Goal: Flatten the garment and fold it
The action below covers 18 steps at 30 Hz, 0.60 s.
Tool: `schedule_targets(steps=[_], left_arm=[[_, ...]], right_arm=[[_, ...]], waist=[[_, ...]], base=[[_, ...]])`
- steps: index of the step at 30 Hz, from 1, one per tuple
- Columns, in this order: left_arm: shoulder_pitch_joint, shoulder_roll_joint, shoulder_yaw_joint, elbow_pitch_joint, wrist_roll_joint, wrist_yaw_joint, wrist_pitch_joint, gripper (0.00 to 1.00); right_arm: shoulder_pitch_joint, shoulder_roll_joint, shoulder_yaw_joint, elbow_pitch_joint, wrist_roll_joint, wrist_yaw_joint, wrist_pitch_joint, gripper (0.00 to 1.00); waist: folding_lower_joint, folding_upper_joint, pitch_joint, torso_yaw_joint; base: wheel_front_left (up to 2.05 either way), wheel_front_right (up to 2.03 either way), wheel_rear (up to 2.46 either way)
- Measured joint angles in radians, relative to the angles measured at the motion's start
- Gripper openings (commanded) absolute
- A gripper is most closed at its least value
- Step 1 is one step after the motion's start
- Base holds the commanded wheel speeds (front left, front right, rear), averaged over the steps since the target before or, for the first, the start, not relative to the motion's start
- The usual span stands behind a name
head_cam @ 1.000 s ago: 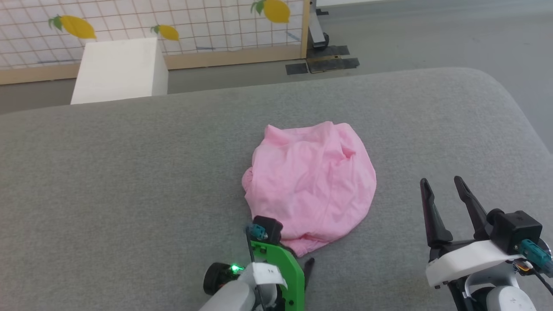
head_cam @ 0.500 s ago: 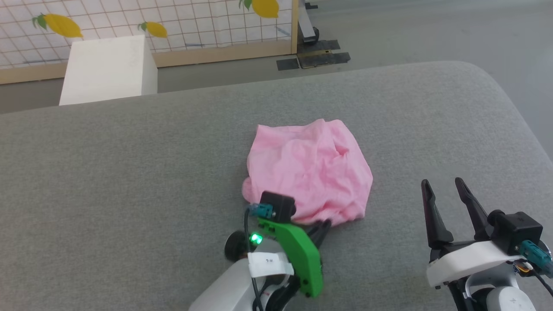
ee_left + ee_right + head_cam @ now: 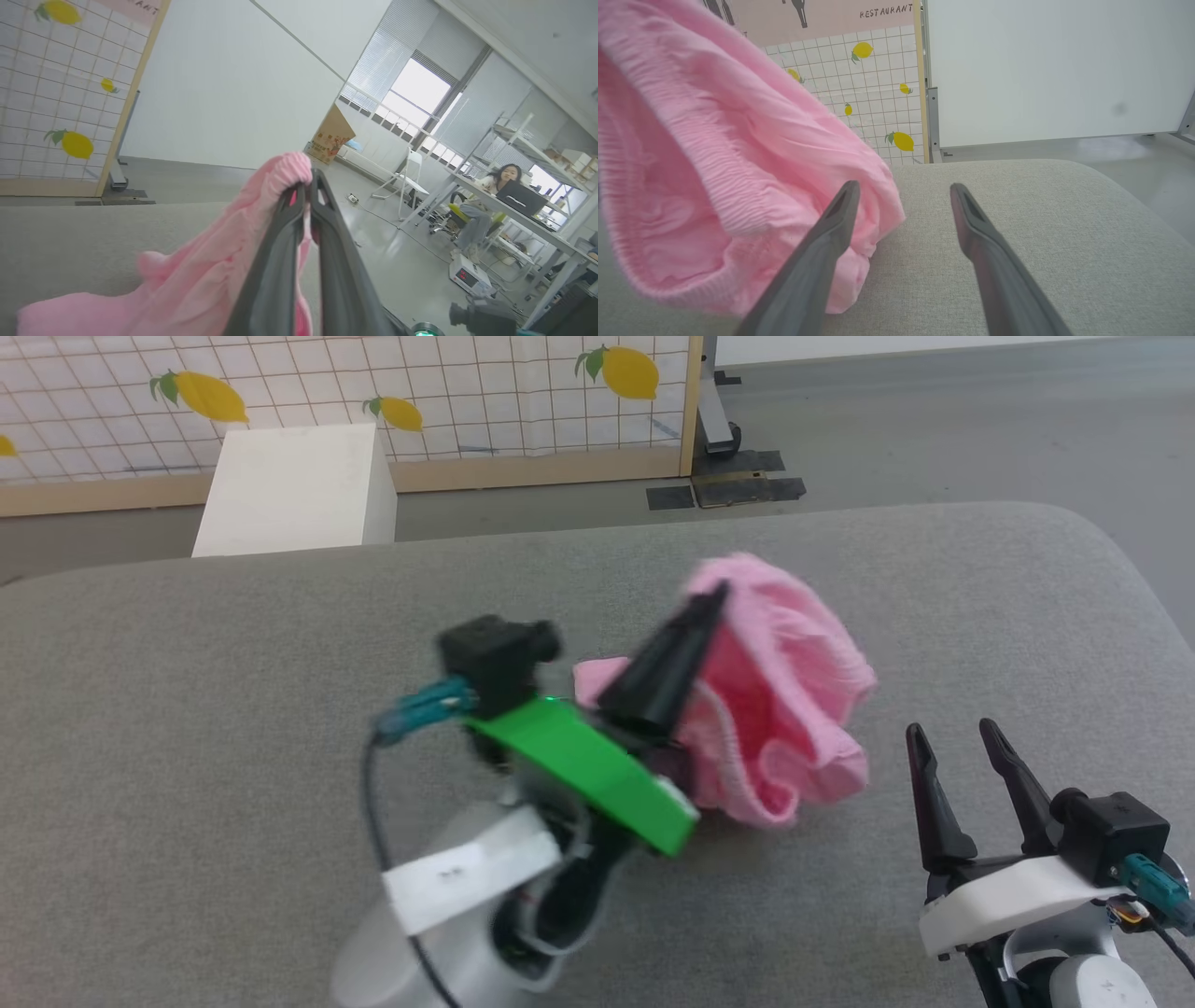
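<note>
The pink shorts (image 3: 789, 709) hang bunched above the grey cushioned surface (image 3: 233, 663), lifted by their gathered elastic waistband. My left gripper (image 3: 714, 597) is shut on that waistband, fingers pointing up and to the right; in the left wrist view the left gripper (image 3: 306, 179) pinches the pink waistband (image 3: 285, 170) at its fingertips. The lower cloth still rests on the surface. My right gripper (image 3: 952, 742) stands open at the lower right, just right of the shorts. In the right wrist view the right gripper (image 3: 903, 189) holds nothing, and the shorts (image 3: 719, 158) hang to its left.
A white box (image 3: 294, 490) stands on the floor beyond the surface's far edge, before a lemon-patterned screen (image 3: 373, 392). The surface's rounded right corner (image 3: 1102, 551) is at the far side. A person sits at a desk (image 3: 507, 186) far off in the left wrist view.
My left gripper closed on the near edge of the shorts and raised it up and away, so the flat cloth is now bunched and hanging. The head camera shifted. The right gripper stayed put.
</note>
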State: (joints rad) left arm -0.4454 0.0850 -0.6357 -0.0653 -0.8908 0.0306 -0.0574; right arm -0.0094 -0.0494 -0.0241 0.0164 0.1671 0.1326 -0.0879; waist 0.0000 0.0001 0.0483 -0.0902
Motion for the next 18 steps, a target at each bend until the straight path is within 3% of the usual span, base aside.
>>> schedule_targets(steps=[5, 8, 15, 16, 17, 18], left_arm=[[0.139, 0.121, 0.156, 0.011, -0.027, 0.130, -0.027, 0.00], [0.218, 0.193, 0.250, 0.090, -0.035, 0.194, -0.051, 0.00], [0.244, 0.254, 0.330, 0.351, -0.034, 0.306, -0.047, 0.00], [0.245, 0.255, 0.331, 0.375, -0.035, 0.317, -0.036, 0.60], [0.246, 0.253, 0.333, 0.393, -0.042, 0.320, -0.027, 1.00], [0.246, 0.247, 0.338, 0.399, -0.054, 0.317, -0.031, 1.00]], right_arm=[[0.000, 0.000, 0.001, -0.002, 0.002, 0.000, 0.000, 1.00], [0.000, 0.000, -0.007, -0.006, 0.002, 0.000, -0.002, 1.00], [-0.013, 0.000, 0.002, -0.002, 0.004, 0.000, -0.002, 1.00], [-0.015, 0.000, 0.004, -0.001, 0.004, 0.000, -0.004, 1.00], [-0.016, 0.000, 0.006, 0.000, 0.004, 0.000, -0.005, 1.00], [-0.016, 0.000, 0.007, 0.001, 0.004, 0.000, -0.008, 1.00]], waist=[[0.0000, 0.0000, 0.009, 0.006], [0.0000, -0.0001, 0.021, 0.012], [0.0000, -0.0001, 0.051, 0.017], [0.0000, -0.0001, 0.053, 0.016], [0.0001, -0.0001, 0.053, 0.014], [0.0000, -0.0001, 0.054, 0.013]], base=[[0.00, 0.00, 0.00], [0.00, 0.00, 0.00], [0.00, 0.00, 0.00], [0.00, 0.00, 0.00], [0.00, 0.00, 0.00], [0.00, 0.00, 0.00]])
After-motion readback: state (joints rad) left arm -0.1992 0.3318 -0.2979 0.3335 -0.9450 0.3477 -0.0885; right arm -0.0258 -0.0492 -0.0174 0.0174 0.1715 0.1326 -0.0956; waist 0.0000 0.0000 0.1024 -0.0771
